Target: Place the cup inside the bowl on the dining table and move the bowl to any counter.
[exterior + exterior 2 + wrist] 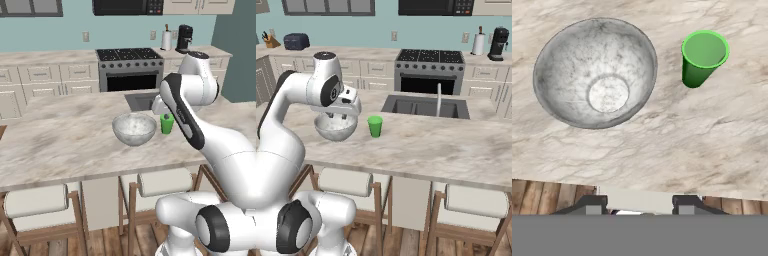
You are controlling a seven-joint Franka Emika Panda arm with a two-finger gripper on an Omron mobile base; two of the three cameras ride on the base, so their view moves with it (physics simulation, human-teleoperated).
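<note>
Marbled dining table (662, 145): bowl (596, 72) beside upright cup (702, 57) near its edge; jaws apart, empty.

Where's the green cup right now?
The cup stands upright on the dining table, just right of the bowl in the right base view and apart from it, in front of the sink.

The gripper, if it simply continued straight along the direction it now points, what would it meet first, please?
Most likely the bare dining table near its front edge, between the bowl and the cup; the gripper is above both, though depth is uncertain.
</note>
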